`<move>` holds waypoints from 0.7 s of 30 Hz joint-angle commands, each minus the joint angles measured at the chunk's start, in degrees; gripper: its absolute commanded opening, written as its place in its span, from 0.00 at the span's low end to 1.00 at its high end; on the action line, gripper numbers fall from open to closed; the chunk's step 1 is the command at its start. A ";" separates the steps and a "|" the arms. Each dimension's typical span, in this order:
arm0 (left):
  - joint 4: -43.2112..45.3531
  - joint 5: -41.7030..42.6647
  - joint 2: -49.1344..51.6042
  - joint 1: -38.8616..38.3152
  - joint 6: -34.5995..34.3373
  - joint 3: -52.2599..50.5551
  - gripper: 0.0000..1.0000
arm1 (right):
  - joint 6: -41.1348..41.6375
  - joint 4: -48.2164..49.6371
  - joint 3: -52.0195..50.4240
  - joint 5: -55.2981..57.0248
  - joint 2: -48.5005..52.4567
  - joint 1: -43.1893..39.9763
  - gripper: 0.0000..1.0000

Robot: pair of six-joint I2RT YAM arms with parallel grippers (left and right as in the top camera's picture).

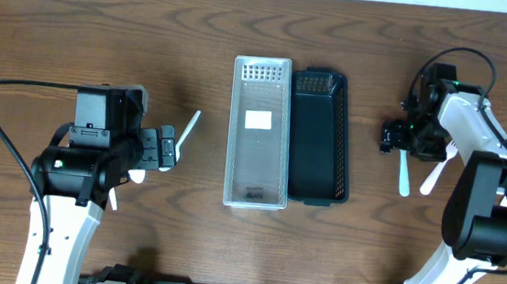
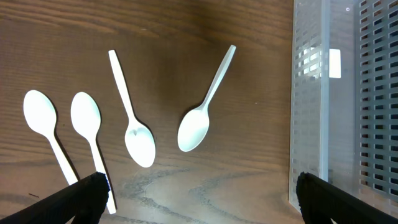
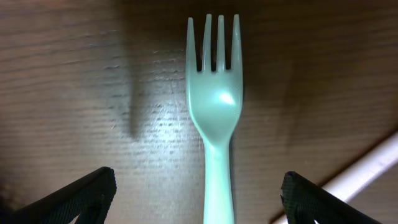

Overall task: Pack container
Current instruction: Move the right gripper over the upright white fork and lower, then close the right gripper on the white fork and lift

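A clear plastic container (image 1: 259, 133) stands mid-table with a dark container (image 1: 321, 134) touching its right side. Several white plastic spoons lie on the wood in the left wrist view: two at the left (image 2: 40, 118) (image 2: 87, 124), one in the middle (image 2: 134, 124), one nearer the clear container (image 2: 202, 112). My left gripper (image 2: 199, 199) (image 1: 166, 148) is open and empty above them. A pale plastic fork (image 3: 214, 106) lies flat, tines pointing away, between the fingers of my open right gripper (image 3: 198, 199) (image 1: 397, 136). The fingers do not touch it.
The clear container's near wall (image 2: 308, 93) and slotted far side (image 2: 376, 93) fill the right of the left wrist view. A white utensil handle (image 3: 373, 165) lies just right of the fork. One pale green and one white utensil (image 1: 404, 174) (image 1: 434, 176) lie below the right gripper.
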 commanded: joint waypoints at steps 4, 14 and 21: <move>-0.17 -0.68 -0.04 0.24 0.35 1.14 0.98 | 0.98 0.59 -0.37 2.38 3.23 -0.17 0.89; -0.17 -0.66 -0.04 0.24 0.35 1.14 0.98 | 0.98 0.94 -0.81 2.51 5.57 -0.20 0.77; -0.20 -0.66 -0.04 0.24 0.33 1.14 0.98 | 1.01 0.90 -0.83 2.49 5.57 -0.20 0.44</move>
